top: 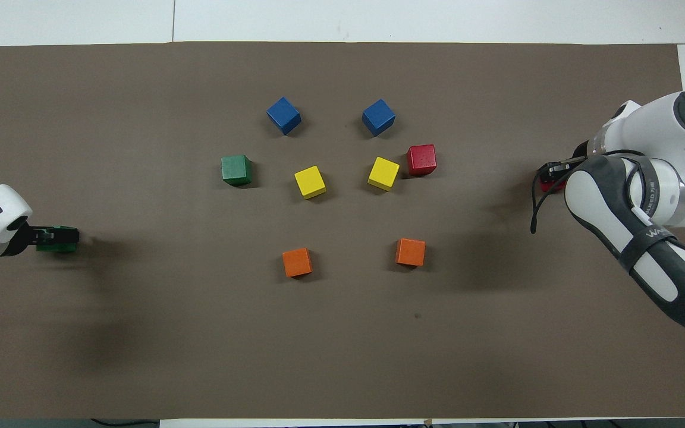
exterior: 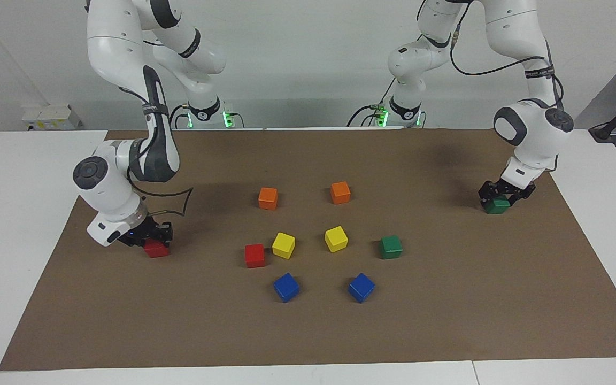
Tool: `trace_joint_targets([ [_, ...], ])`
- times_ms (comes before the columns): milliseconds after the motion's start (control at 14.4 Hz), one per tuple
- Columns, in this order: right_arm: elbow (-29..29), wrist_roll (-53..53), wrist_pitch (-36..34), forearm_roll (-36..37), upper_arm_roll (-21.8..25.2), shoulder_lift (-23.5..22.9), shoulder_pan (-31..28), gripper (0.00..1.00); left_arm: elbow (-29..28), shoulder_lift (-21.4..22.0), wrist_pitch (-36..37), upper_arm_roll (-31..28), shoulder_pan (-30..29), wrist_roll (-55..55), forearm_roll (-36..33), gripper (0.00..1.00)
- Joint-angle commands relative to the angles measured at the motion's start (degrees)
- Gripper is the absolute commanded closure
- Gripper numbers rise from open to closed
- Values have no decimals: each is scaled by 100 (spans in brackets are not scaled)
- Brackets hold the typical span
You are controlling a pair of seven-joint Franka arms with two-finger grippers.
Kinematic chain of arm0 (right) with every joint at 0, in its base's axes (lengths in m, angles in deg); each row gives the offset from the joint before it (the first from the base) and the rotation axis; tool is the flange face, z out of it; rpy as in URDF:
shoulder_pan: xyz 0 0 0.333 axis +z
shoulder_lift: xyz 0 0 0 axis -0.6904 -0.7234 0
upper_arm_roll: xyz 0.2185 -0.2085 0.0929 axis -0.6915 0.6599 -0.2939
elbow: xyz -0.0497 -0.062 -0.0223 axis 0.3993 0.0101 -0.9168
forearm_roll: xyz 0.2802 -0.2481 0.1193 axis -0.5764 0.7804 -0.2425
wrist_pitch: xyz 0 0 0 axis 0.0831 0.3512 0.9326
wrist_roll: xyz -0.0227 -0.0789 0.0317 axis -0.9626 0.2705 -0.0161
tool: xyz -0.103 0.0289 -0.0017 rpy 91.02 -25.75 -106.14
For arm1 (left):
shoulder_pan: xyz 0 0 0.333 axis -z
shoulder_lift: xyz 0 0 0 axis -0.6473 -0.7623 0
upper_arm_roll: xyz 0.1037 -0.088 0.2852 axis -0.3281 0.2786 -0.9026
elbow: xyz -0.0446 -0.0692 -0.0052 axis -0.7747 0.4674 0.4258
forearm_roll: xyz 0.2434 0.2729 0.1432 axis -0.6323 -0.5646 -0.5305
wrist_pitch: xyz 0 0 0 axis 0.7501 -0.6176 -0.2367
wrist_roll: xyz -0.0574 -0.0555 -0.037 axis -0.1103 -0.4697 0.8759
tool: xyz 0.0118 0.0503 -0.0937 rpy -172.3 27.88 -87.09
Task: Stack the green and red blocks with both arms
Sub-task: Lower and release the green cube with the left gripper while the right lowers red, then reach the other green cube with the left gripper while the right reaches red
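One green block (exterior: 391, 246) lies on the mat near the middle, beside a yellow cube; it also shows in the overhead view (top: 236, 169). One red block (exterior: 254, 255) (top: 421, 160) lies beside the other yellow cube. My left gripper (exterior: 503, 198) is down on the second green block (exterior: 497, 205) at the left arm's end of the mat; gripper (top: 51, 236) and block (top: 60, 238) show from overhead too. My right gripper (exterior: 150, 238) is down on the second red block (exterior: 156, 249) at the right arm's end; from overhead the gripper (top: 553, 173) mostly hides that block (top: 550, 186).
Two orange cubes (exterior: 268, 198) (exterior: 340, 192) lie nearer the robots. Two yellow cubes (exterior: 283, 245) (exterior: 336, 238) lie in the middle. Two blue cubes (exterior: 286, 287) (exterior: 361, 287) lie farther out. The brown mat (exterior: 447, 321) covers the table.
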Motion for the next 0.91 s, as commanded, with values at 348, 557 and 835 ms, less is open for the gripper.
trace_joint_targets([
  [348, 106, -180, 145, 236, -30, 51, -51, 0, 2533, -320, 2317, 39, 1087, 999, 76, 0],
  [557, 44, -180, -65, 298, -30, 147, -34, 0, 2948, -522, 2380, 30, 1984, 2380, 85, 0],
  [835, -770, -119, -1397, 307, -30, 447, 317, 0, 3336, -1032, 2267, 22, 2662, 2946, 50, 0],
])
